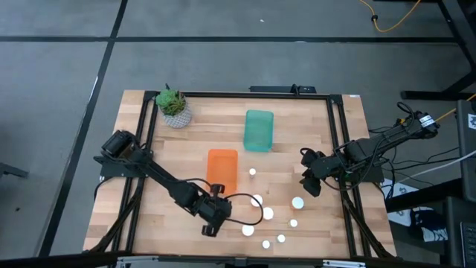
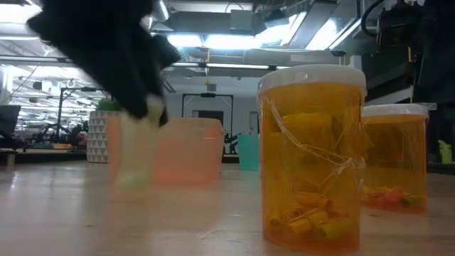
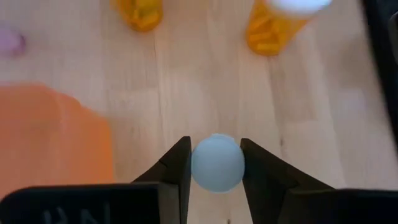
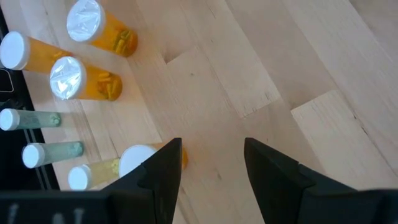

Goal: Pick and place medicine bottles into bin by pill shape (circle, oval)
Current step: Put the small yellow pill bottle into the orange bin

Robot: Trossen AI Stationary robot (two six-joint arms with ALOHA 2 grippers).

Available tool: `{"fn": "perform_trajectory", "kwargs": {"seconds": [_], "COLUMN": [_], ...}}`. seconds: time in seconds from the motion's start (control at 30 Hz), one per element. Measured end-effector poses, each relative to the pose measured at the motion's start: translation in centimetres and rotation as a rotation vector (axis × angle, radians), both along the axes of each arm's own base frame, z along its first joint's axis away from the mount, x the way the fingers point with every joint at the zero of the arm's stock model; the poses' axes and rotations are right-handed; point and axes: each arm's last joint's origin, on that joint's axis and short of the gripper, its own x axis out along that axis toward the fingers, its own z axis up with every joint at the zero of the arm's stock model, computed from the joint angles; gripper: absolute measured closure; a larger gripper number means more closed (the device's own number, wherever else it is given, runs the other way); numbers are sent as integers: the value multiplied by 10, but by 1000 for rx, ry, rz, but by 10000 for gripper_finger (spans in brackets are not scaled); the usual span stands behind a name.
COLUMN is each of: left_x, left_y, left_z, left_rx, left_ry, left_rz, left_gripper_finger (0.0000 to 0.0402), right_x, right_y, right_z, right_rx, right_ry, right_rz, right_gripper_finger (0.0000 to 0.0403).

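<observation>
Bottles with round white tops stood scattered over the lower right part of the wooden bench (image 1: 186, 145) in the high view: one (image 1: 253, 172) just right of the orange bin, a wider pair (image 1: 257, 200) (image 1: 268, 214) lower centre, another wide one (image 1: 298, 202) further right, and smaller tops (image 1: 294, 222) (image 1: 281, 239) (image 1: 265, 243) (image 1: 248, 231) near the bottom edge. The orange bin (image 1: 222, 169) lay at the centre of the bench, the teal bin (image 1: 259, 130) above and to its right, and a small potted plant (image 1: 173, 107) sat at the upper left. The left claw (image 1: 214, 217) was at the lower centre, just below the orange bin; in its wrist view the left claw (image 3: 217, 167) was clamped on a narrow bottle, whose round white top (image 3: 217, 163) filled the gap between both fingers (image 3: 174, 168), with two orange bottles standing beyond at the upper edge. The right claw (image 1: 311, 181) hovered at the right side of the bench, holding nothing, its fingers (image 4: 163, 165) partly apart over bare wood with a white-capped bottle (image 4: 138, 160) beside one finger. In the low view, two wide amber bottles (image 2: 313, 156) (image 2: 394, 158) stood at right.
</observation>
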Motion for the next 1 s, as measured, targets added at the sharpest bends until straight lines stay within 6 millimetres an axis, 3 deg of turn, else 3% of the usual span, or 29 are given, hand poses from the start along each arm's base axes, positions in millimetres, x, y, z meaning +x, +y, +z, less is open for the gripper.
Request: {"fn": "perform_trajectory", "kwargs": {"seconds": [0.3, 0.6, 0.73, 1.0], "left_x": [16, 9, 10, 4], "left_y": [11, 38, 56, 104], "left_z": [66, 125, 134, 128], "left_rx": [106, 271, 330, 379], "left_ry": [-153, -127, -104, 97], "left_rz": [-131, -117, -50, 98], "left_gripper_finger": [306, 307, 307, 307], "right_x": [0, 0, 0, 0], "right_y": [0, 0, 0, 0], "right_z": [0, 0, 0, 0], "right_rx": [1, 0, -1, -1], "right_ry": [0, 0, 1, 1], "right_rz": [-2, -1, 0, 0], "right_gripper_finger": [226, 226, 226, 226]}}
